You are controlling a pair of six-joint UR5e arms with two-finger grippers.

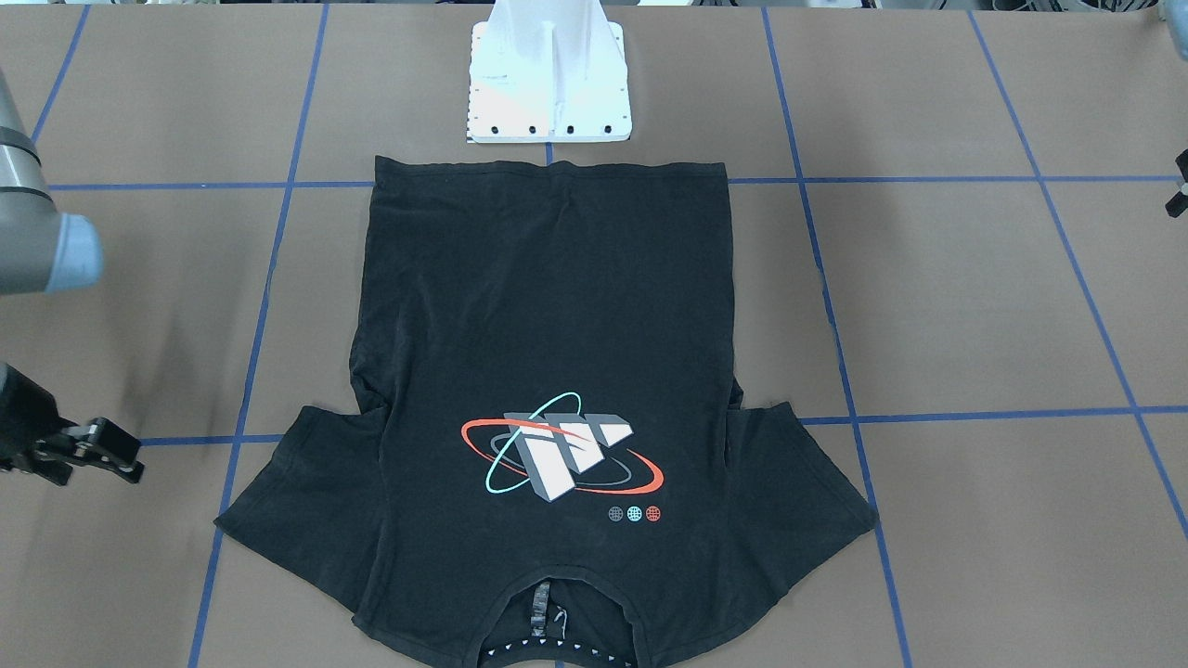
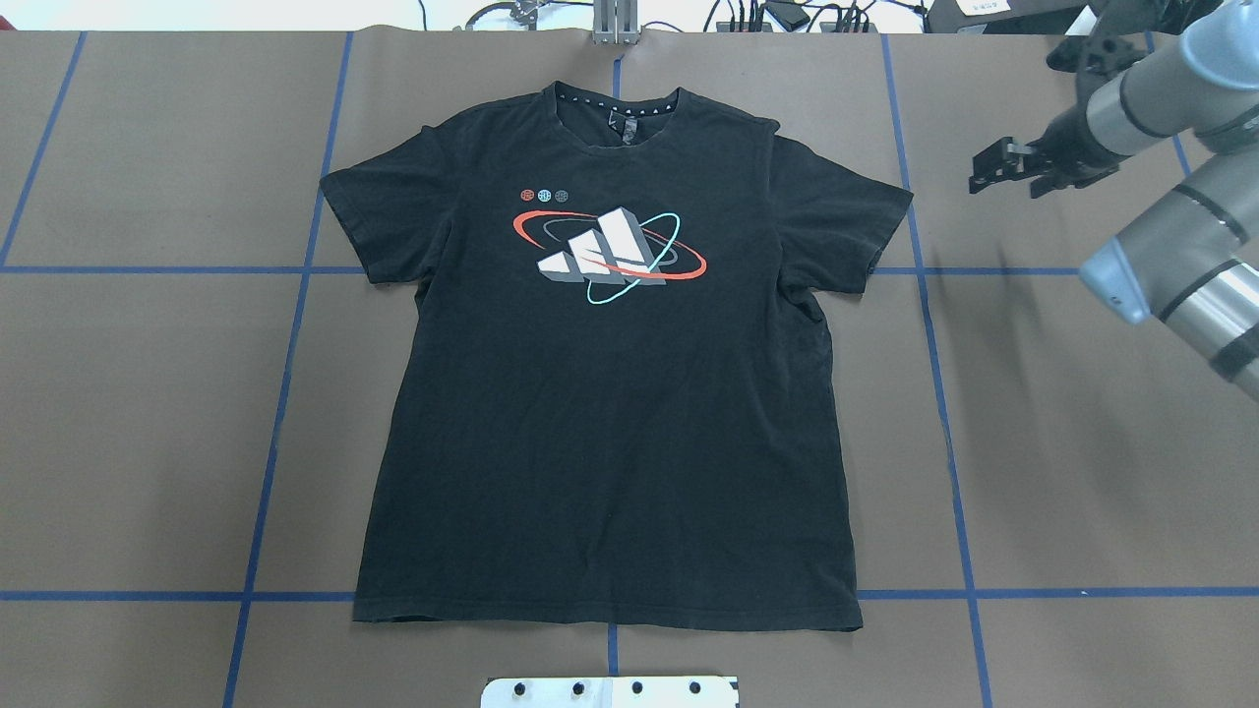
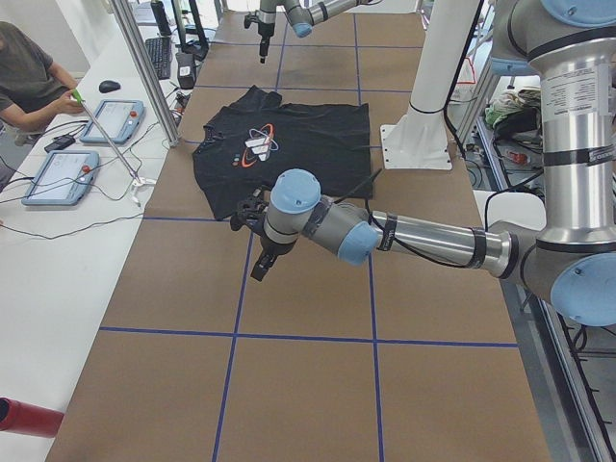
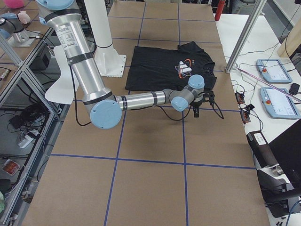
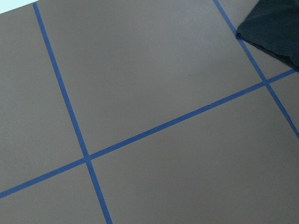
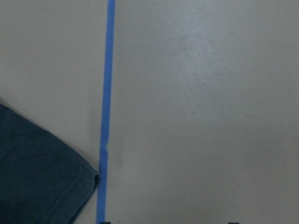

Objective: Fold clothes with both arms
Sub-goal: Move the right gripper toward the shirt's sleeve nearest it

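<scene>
You had the T-shirt point(image 2: 610, 393) flat on the bench point(image 2: 148, 442), right jaws spread near one sleeve point(image 2: 846, 226), left jaws wide open

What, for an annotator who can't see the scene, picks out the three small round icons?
A black T-shirt lies flat on the brown table. Between its orbit logo and the collar sits a row of three round icons: red, teal, grey, far smaller than the logo.

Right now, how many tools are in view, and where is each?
2. The right tool is off the T-shirt's sleeve on the robot's right; the left tool hangs out beyond the opposite sleeve. Neither touches it.
</scene>
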